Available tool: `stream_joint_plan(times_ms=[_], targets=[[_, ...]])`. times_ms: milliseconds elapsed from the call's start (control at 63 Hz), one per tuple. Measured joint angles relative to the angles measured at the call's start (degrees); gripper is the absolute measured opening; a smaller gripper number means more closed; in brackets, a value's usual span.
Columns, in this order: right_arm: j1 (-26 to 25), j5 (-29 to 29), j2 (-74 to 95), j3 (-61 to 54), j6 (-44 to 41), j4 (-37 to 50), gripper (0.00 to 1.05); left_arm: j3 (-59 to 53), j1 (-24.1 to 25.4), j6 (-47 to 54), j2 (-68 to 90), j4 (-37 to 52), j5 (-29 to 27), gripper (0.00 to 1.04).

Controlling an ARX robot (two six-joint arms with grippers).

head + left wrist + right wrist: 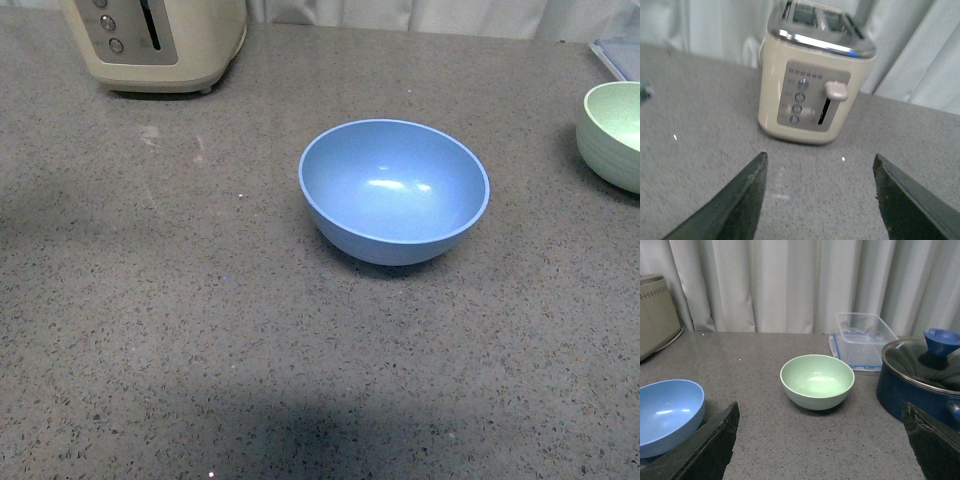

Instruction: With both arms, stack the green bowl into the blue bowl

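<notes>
Right wrist view: the right tool (pixel 820 410) is spread wide and holds nothing, its two black fingers (pixel 705 450) nearest the lens. One finger overlaps the lower edge of the blue bowl (pixel 667 415); whether they touch cannot be told. Beyond the gap between the fingers, the green bowl (pixel 817 381) stands upright and empty on the speckled grey counter (pixel 760 440), well apart from the blue bowl. A dark blue pot (pixel 920 385) with a glass lid stands to one side of the green bowl. Farther back lies a clear container (pixel 862 337), then a pale curtain (pixel 780 285).

Left wrist view: the left tool (pixel 819 157) is likewise spread wide and empty, clear of the counter. A cream toaster (pixel 812 90) stands beyond it.

Front view: the blue bowl sits upright at mid-counter, the green bowl at the far right edge, and neither arm shows.
</notes>
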Motion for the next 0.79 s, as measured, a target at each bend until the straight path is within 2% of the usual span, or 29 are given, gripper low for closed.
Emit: stream_joint_plan(times_ms=[159, 302, 556, 667, 794], targets=[[0.0, 0.0, 0.0, 0.0, 0.0, 0.0, 0.95, -5.7, 1.1, 6.1, -6.6, 3.0, 0.7, 0.38], [0.0, 0.0, 0.0, 0.0, 0.0, 0.0, 0.95, -11.3, 4.6, 7.8, -12.7, 1.4, 4.5, 0.05], [0.0, 0.0, 0.0, 0.0, 0.0, 0.0, 0.95, -16.6, 5.1, 8.4, -23.1, -3.7, 4.6, 0.04], [0.0, 0.0, 0.0, 0.0, 0.0, 0.0, 0.95, -19.2, 5.1, 8.4, -24.2, -1.5, 4.6, 0.04], [0.0, 0.0, 0.0, 0.0, 0.0, 0.0, 0.95, -20.8, 5.1, 8.5, -29.2, -5.9, 4.6, 0.04]])
